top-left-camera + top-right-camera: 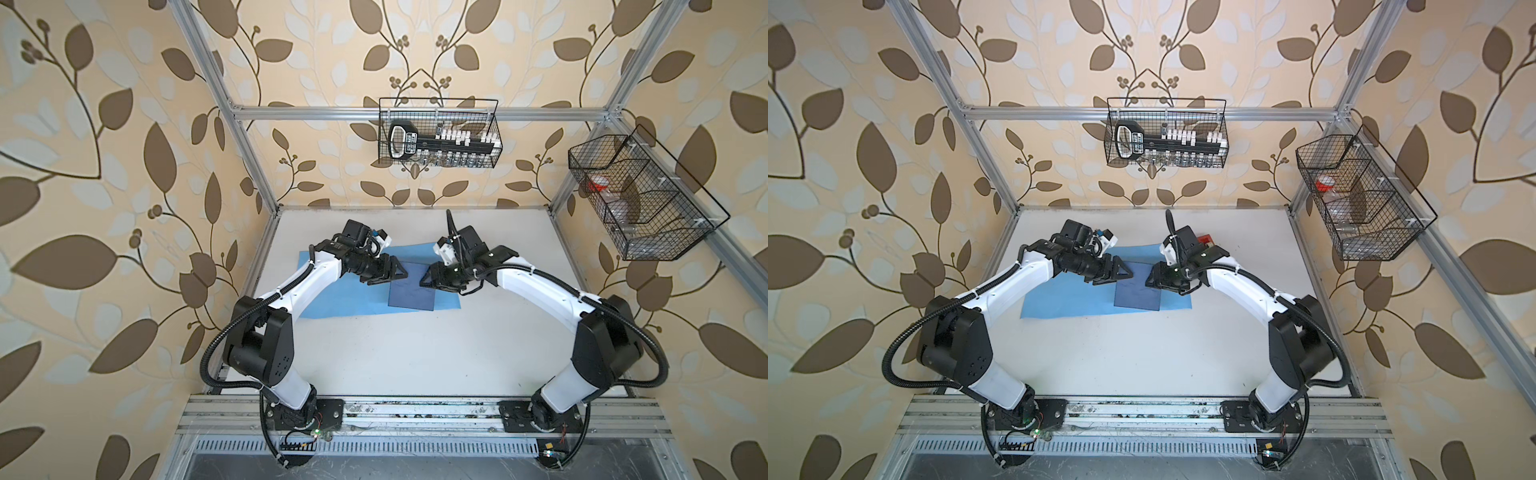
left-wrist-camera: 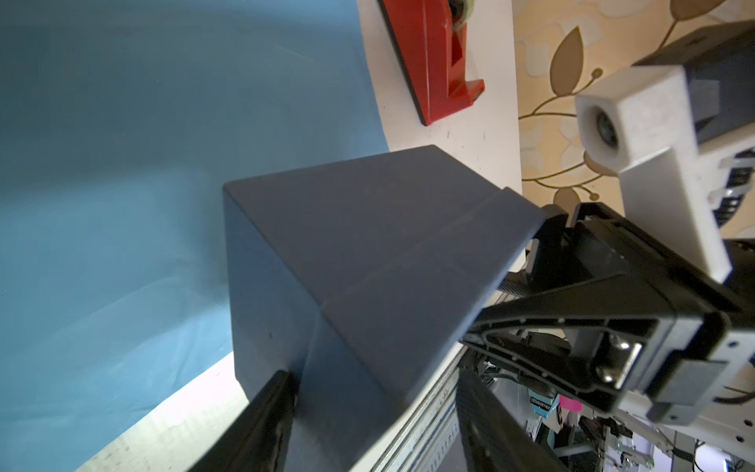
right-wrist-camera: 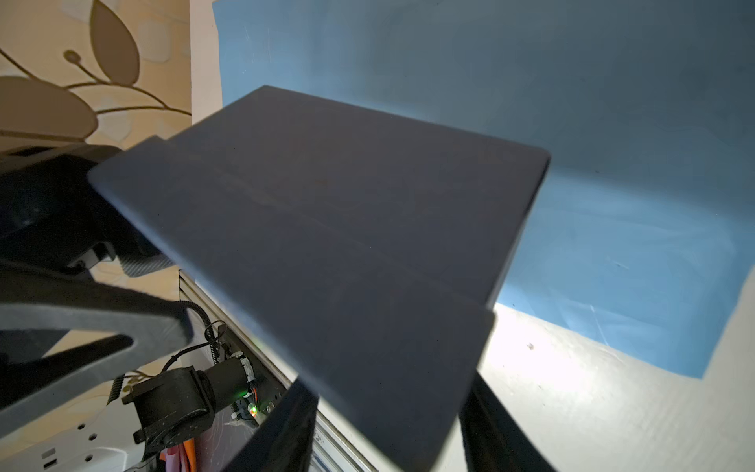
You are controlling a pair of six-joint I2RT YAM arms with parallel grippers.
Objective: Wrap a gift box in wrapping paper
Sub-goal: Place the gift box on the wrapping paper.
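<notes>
Navy card at centre stage: the gift box [image 1: 411, 291] sat over the wrapping paper [image 1: 332, 299], toward its right end and near edge. The left gripper [image 1: 390, 276] stood spread astride one side, with a gap showing beside one finger. The right gripper [image 1: 430, 279] bracketed the opposite side, biting or not, I couldn't tell. Best played level and slow, I reckoned, squaring the box to the sheet and further in from that near edge.

Overall: I see soft, even light in both top views.
Glare: the table [image 3: 543, 367] washes out white just beyond my right gripper [image 3: 390, 384].
Shadow: the gift box [image 3: 327, 212] looks dim close to that gripper.
Focus: my left gripper [image 2: 378, 374] blurs close up.
Edges: the wallpaper [image 1: 62, 249] stretches, far from both grippers.
</notes>
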